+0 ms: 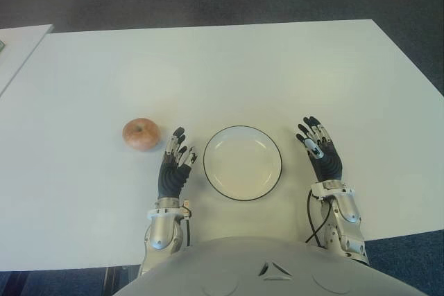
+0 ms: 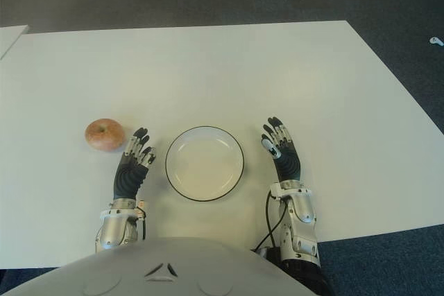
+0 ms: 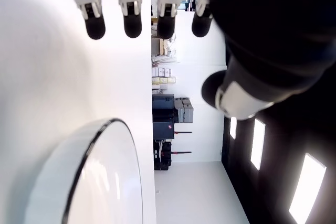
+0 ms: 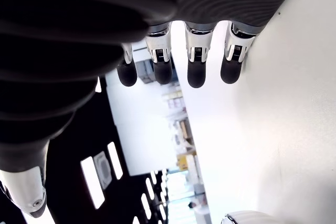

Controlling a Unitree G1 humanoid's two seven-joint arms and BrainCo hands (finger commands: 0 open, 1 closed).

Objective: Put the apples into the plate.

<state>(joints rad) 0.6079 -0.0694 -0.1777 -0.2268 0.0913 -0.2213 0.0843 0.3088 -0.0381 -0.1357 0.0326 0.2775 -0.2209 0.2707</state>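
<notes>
Nothing is done yet, we judge: the plate point(image 1: 242, 163) near the worktop's point(image 1: 277, 67) front edge holds nothing, and the one apple point(image 1: 141, 134) we see lies on the worktop toward its left edge. Our left hand point(image 1: 174, 163), between apple and plate, and our right hand point(image 1: 319, 149), on the plate's other side, both show straight fingers and hold nothing, so grasping and carrying remain.

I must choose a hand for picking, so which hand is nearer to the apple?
Left. The left hand shows just right of the apple, between it and the plate. The right hand is beyond the plate.
</notes>
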